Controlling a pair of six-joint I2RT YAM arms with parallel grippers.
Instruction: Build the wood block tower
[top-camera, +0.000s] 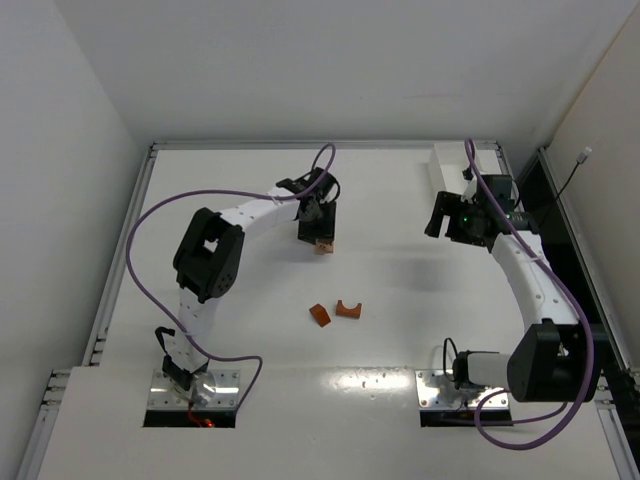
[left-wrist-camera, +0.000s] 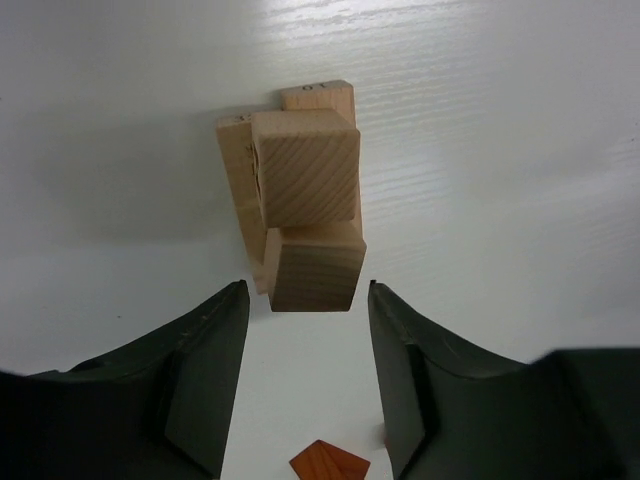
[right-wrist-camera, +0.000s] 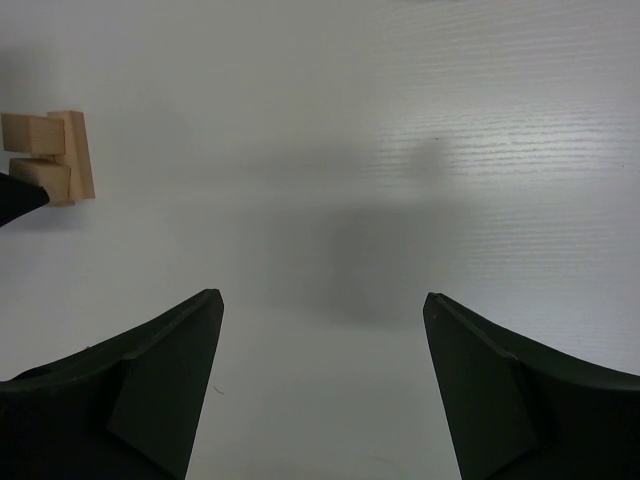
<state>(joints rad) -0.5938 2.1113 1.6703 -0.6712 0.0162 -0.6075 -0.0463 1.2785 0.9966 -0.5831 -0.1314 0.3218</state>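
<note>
Wedge (top-camera: 320, 316) just left of arch (top-camera: 349, 309)

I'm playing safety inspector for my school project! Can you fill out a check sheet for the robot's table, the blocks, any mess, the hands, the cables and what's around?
Surface: white table, no spills seen.
Job's things: tan blocks stacked in a small pile. The orange wedge and orange arch lie loose side by side, nearer the arm bases and apart from the pile.
Clutter: white tray at the far right corner; nothing else seen.
Hands: left hand open, fingers either side of the pile, not touching it. Right hand open, holding nothing.
Cables: purple cables loop along both arms, off the blocks.
Surroundings: white walls, metal rails along the table edges, dark equipment with a black cable beyond the right edge.
</note>
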